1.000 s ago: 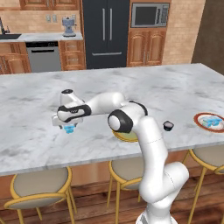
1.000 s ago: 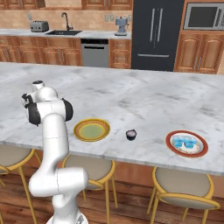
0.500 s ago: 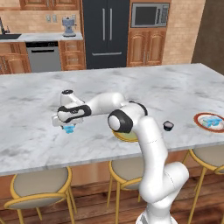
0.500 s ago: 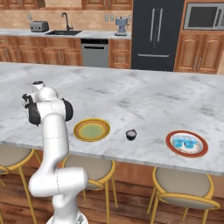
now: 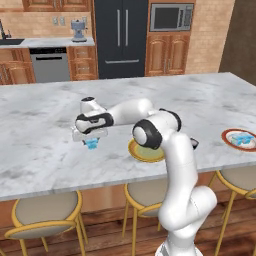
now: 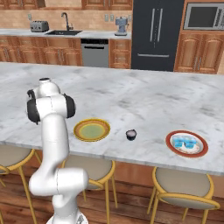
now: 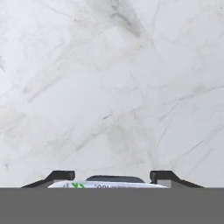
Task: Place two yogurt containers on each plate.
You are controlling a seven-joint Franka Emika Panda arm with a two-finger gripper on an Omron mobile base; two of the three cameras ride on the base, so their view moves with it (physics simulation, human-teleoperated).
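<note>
We see the white arm rising from the lower right of the left base view, bending at a dark-jointed elbow near frame centre and reaching out leftward, low over the marble counter (image 5: 45, 150). The hand hangs pointing down at left of centre, with the gripper (image 5: 91, 142) right on top of a pale-blue yogurt tub (image 5: 92, 145) held above the counter. In the hand view the two dark fingertips (image 7: 59, 176) sit either side of the tub's white lid (image 7: 107, 185) at the bottom edge, pressed close in on it, so we read the fingers as closed down onto the tub; it looks to be lifted off the marble.

In the right base view the arm stands as a tall white column at left, shoulder joints at upper left, hand hidden behind it.

The yellow-rimmed plate (image 6: 78, 130) lies bare at lower centre-left of that view, just beside the arm. The dark round cup (image 6: 131, 134) stands on the counter between the two plates, apart from both. The red-rimmed plate (image 6: 172, 138) is at lower right, with two pale-blue tubs (image 6: 185, 143) on it side by side. In the left base view that plate sits at the far right edge.
</note>
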